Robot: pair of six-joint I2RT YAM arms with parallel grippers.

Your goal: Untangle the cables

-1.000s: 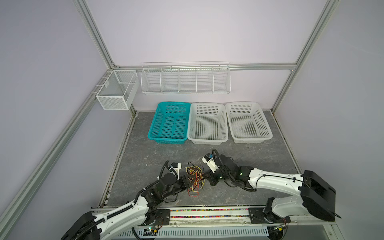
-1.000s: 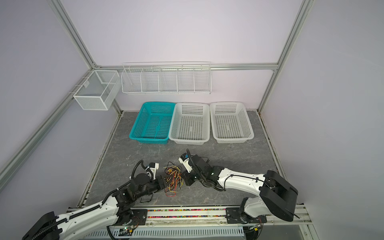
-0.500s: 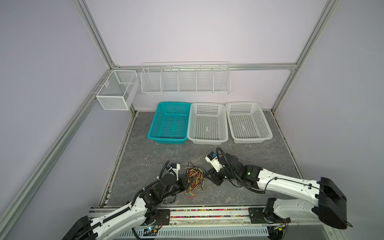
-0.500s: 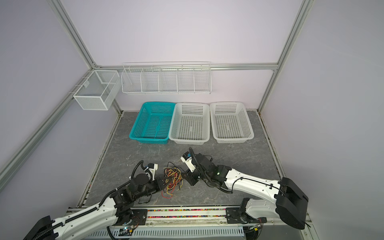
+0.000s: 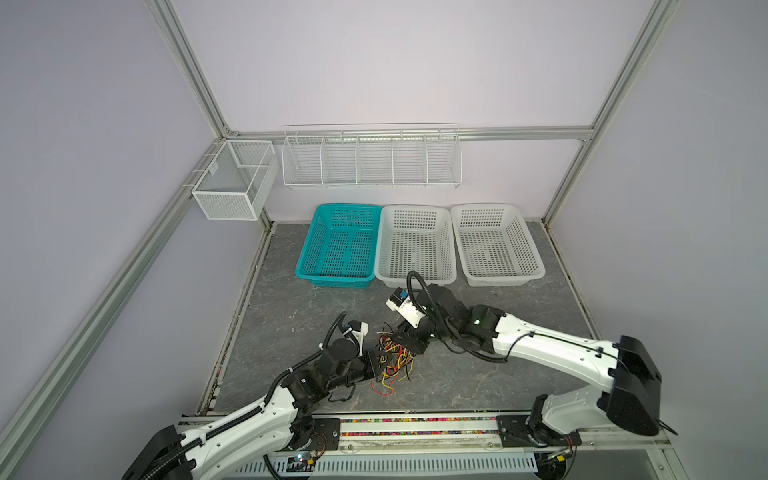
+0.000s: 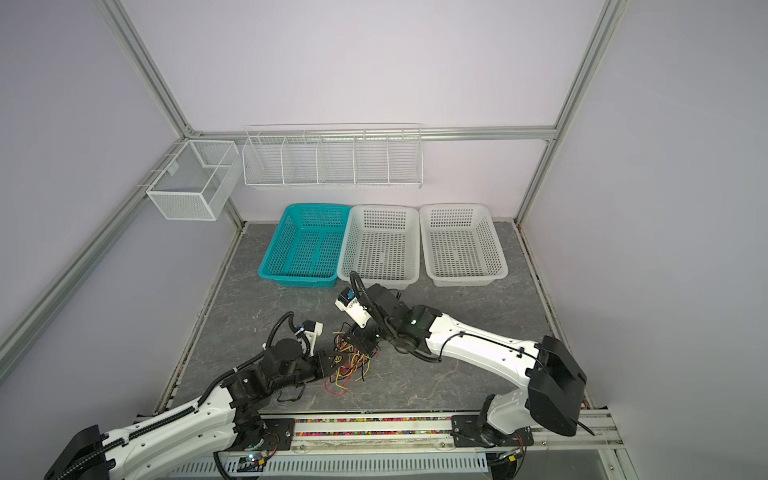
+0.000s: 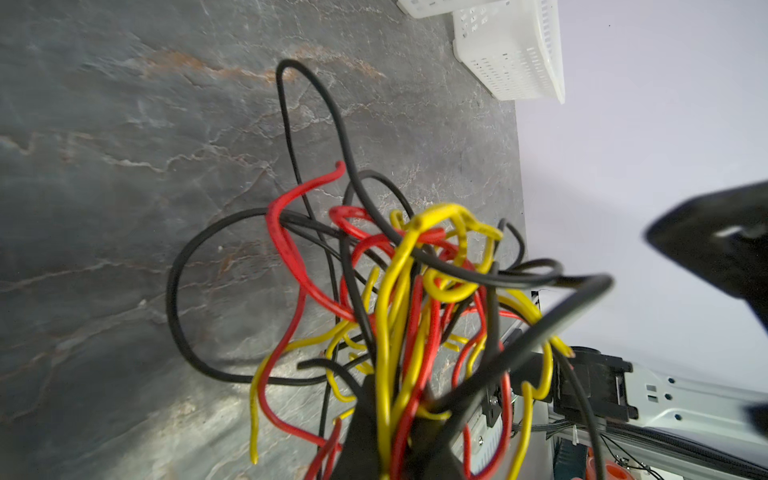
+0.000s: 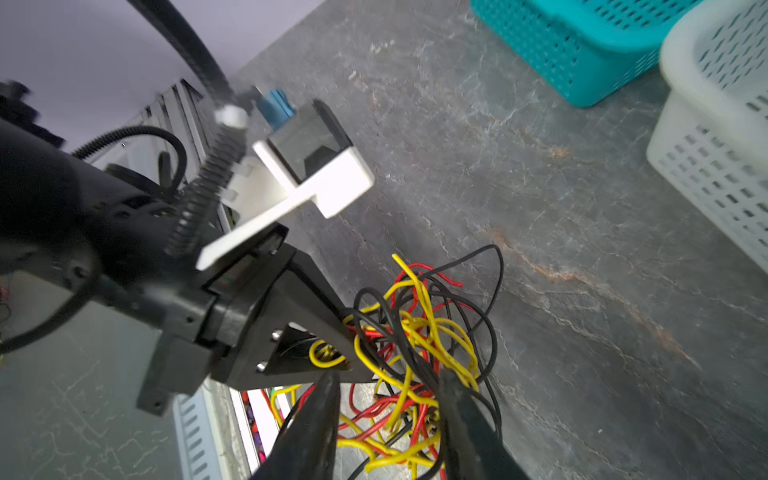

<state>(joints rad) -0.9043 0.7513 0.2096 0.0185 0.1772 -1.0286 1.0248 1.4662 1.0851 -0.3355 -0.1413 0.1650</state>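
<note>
Centrally, wiry red-yellow-black cables (image 5: 395, 365) tight within left pincer (image 5: 380, 360); right pincer (image 8: 388, 390) apart.

- Table (image 5: 291, 316): dark grey, stone-patterned, with pale and rusty veins.
- Teal basket (image 5: 332, 279): slotted plastic, at the back of the table, leftmost of three in a row.
- Middle basket (image 5: 415, 209): white, slotted, its side touching the teal basket.
- Right basket (image 5: 484, 206): white, same shape, just beside the middle basket.
- Rack (image 5: 371, 160): white wire, five compartments, hung on the back wall above the baskets.
- Mesh box (image 5: 232, 183): white, one compartment, hung on the left frame rail near the corner.
- Frame (image 5: 191, 70): aluminium bars along the wall edges.
- Walls (image 5: 395, 62): plain pale lilac.
</note>
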